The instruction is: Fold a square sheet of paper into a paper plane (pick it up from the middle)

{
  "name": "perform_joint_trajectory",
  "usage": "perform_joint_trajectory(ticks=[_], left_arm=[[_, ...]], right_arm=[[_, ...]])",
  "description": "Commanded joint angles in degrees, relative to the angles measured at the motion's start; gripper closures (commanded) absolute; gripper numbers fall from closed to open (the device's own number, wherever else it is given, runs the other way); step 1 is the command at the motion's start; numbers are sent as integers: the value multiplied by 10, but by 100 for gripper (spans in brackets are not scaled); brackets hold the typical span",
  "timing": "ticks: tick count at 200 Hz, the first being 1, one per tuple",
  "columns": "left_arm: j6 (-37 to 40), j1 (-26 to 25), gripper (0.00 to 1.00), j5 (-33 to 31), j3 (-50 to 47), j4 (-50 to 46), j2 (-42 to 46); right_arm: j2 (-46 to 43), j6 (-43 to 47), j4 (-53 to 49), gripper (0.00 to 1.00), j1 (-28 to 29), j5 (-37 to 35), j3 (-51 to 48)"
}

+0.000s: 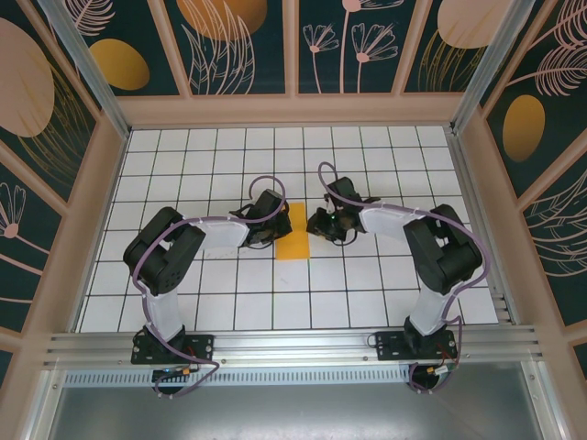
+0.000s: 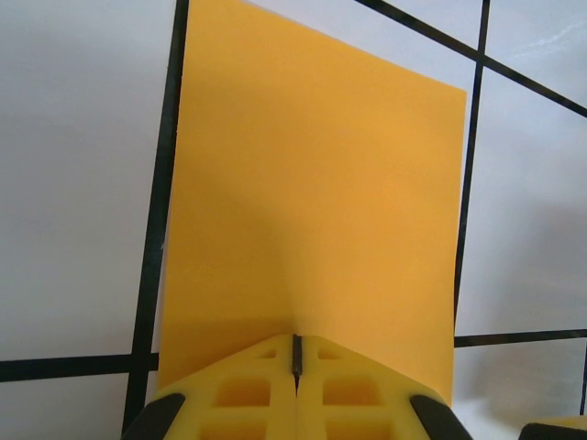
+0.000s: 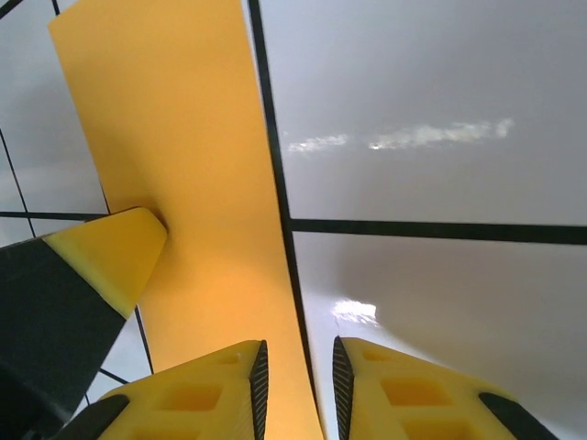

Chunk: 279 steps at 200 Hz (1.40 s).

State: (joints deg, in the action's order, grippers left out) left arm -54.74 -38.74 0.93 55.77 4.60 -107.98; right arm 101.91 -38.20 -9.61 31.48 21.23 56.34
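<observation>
Folded square sheet of paper (image 1: pixel 293 232) on table (image 1: pixel 229 302), left pincer (image 2: pixel 296 353) clenched at its edge, right pincer (image 3: pixel 298 371) slightly parted astride opposite edge

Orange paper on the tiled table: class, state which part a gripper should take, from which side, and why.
Probably its right long edge, from the right. The paper lies mostly flat, leaving nothing to pinch mid-sheet, but that edge runs between the right gripper's parted fingers. The shut left gripper presses the opposite side down.

left gripper (image 1: pixel 271 231), right gripper (image 1: pixel 317 225) crowding paper (image 1: pixel 293 242)
</observation>
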Motion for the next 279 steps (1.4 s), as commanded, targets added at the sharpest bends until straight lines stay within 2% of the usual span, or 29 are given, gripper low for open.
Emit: perform_joint_trajectory(ticks=[1, 112, 218, 258, 279], left_arm=[[-6, 0, 100, -8, -25, -55, -24], [-9, 0, 100, -8, -25, -55, -27], [-9, 1, 100, -9, -29, -53, -26], [-6, 1, 100, -11, -29, -53, -19], [-3, 0, 100, -11, -27, -53, -12]], right_arm=[[21, 27, -6, 72, 2, 16, 28], [54, 41, -25, 72, 24, 41, 42], [11, -12, 21, 73, 32, 123, -16], [-33, -43, 33, 79, 30, 126, -60], [-49, -64, 46, 87, 27, 129, -78]])
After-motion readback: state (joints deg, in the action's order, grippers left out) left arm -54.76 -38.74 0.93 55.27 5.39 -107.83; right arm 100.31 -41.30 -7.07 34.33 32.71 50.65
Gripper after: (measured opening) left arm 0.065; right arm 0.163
